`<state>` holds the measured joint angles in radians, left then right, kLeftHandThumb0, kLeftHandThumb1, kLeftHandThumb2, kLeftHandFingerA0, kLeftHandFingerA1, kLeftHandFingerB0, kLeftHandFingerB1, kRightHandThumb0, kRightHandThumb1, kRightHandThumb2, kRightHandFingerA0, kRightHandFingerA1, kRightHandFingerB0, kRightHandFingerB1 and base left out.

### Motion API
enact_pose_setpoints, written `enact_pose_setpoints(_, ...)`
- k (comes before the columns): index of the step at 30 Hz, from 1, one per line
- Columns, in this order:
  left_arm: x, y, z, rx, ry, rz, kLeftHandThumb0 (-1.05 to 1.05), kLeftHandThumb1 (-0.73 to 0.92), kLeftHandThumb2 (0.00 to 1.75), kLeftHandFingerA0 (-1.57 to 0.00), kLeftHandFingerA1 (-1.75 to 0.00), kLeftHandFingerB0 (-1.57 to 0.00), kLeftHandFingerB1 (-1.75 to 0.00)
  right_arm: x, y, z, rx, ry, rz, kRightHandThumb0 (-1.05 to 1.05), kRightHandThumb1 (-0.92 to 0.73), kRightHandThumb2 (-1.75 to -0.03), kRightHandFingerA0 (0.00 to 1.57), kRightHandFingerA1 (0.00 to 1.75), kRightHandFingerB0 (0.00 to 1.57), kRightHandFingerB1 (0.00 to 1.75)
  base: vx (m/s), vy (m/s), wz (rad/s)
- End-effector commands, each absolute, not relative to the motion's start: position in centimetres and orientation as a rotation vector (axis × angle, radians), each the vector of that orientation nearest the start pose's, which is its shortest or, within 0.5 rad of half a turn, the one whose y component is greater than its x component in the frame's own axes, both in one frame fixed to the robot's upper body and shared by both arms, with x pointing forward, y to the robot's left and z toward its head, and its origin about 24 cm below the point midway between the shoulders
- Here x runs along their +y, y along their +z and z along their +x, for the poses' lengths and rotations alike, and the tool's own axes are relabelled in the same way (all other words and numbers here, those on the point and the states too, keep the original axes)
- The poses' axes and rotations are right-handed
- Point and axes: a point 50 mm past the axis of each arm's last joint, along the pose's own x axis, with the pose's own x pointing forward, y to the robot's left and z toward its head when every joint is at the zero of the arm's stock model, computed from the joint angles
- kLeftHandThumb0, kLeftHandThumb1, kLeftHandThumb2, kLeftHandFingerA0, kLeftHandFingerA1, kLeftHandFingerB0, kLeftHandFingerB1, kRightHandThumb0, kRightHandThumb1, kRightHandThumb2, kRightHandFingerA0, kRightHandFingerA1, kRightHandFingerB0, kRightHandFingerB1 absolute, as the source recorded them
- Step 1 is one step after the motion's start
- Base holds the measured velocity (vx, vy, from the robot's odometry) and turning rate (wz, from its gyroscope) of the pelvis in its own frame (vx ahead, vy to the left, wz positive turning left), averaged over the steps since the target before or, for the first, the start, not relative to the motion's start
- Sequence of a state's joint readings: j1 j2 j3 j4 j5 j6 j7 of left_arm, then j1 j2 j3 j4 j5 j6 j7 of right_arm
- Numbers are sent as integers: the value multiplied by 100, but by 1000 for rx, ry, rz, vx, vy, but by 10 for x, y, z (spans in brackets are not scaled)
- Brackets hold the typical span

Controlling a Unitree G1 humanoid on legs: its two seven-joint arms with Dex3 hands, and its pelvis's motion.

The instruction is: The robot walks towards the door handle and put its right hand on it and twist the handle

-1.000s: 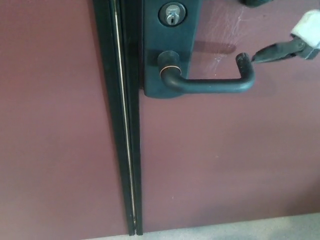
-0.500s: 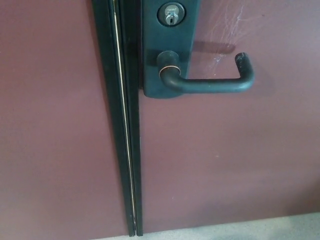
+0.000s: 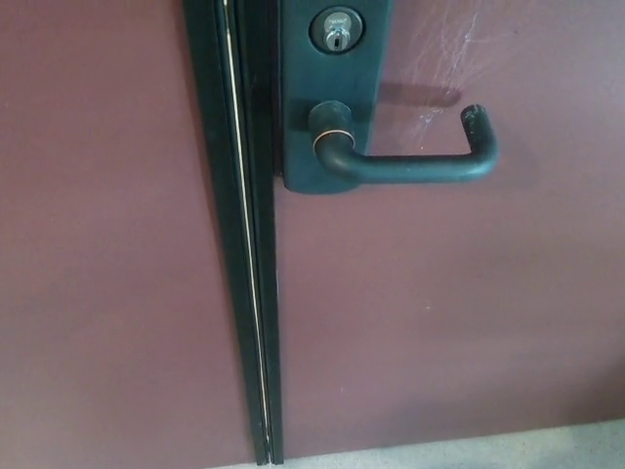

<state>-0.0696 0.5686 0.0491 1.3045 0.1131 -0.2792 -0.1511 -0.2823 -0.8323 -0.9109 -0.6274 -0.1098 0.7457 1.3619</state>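
Note:
A dark lever door handle (image 3: 410, 164) juts out level to the right from a dark metal plate (image 3: 332, 59) on the maroon door (image 3: 439, 313). Its far end hooks back toward the door. A silver keyhole cylinder (image 3: 336, 27) sits in the plate above the handle's pivot. Neither of my hands shows in the head view.
A black vertical seam with a thin bright strip (image 3: 244, 244) separates the handle's door from a second maroon leaf (image 3: 98, 244) on the left. A strip of pale speckled floor (image 3: 508, 449) shows along the bottom right.
My right hand, which was near the handle's tip at the upper right one second ago, has left the picture. The handle stays level; the view has shifted only slightly.

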Motion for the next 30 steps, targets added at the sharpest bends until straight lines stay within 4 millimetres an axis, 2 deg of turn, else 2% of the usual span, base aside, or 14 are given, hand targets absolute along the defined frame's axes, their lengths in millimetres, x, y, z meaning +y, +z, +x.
enact_pose_setpoints(1,341,-103,124,967,74,437,-41,44,71,-50,-53,-38,-46,-331,155,105,309,270,-558,-56,-52,-56,34,40,34,33,0,0,0)
enact_pose_setpoints(2,341,-103,124,966,73,438,-41,44,71,-50,-53,-38,-46,-331,155,104,308,269,-559,-56,-52,-56,34,40,34,33,0,0,0)
enact_pose_setpoints(3,341,-102,128,954,70,432,-43,44,72,-48,-52,-38,-46,-326,115,117,384,199,-502,-54,-53,-56,36,40,35,34,0,0,0)
enact_pose_setpoints(7,341,-100,131,935,68,421,-48,44,74,-47,-53,-36,-46,-315,60,136,498,124,-480,-48,-54,-57,39,40,36,34,0,0,0)
enact_pose_setpoints(8,341,-99,134,925,75,416,-49,44,74,-47,-53,-35,-46,-310,40,146,528,114,-490,-50,-40,-78,38,54,26,45,0,0,0)
enact_pose_setpoints(11,342,-95,144,899,94,414,-51,44,74,-45,-52,-34,-46,-299,6,178,586,111,-566,-49,-42,-80,39,53,26,45,0,0,0)
enact_pose_setpoints(12,342,-95,144,898,96,416,-51,44,74,-45,-52,-34,-46,-296,-2,182,605,106,-583,-49,-42,-80,39,53,26,45,0,0,0)
enact_pose_setpoints(13,345,-95,141,909,102,429,-45,51,55,-49,-42,-39,-35,-289,-30,190,688,91,-603,-52,-43,-79,35,50,28,46,0,0,0)
enact_pose_setpoints(14,346,-95,138,917,102,440,-46,50,55,-48,-42,-39,-35,-286,-41,191,728,89,-615,-48,-57,-58,37,36,38,34,0,0,0)
enact_pose_setpoints(17,348,-94,137,923,93,484,-41,52,56,-48,-43,-35,-35,-279,-63,195,805,77,-628,-38,-56,-57,36,35,37,35,0,0,0)
enact_pose_setpoints(18,349,-93,137,925,94,497,-54,42,73,-47,-52,-33,-44,-276,-68,197,819,74,-626,-47,-59,-58,32,34,34,33,0,0,0)
enact_pose_setpoints(22,352,-93,139,951,117,525,-55,42,73,-48,-52,-34,-45,-249,-100,190,909,81,-622,-47,-60,-58,28,33,32,32,0,0,0)
enact_pose_setpoints(26,352,-91,145,949,128,520,-56,41,73,-49,-52,-34,-45,-239,-117,175,940,120,-684,-47,-61,-59,25,33,30,32,0,0,0)
enact_pose_setpoints(30,348,-92,149,948,130,482,-56,41,73,-49,-52,-34,-44,-246,-121,166,929,156,-776,-47,-63,-60,23,32,28,32,0,0,0)
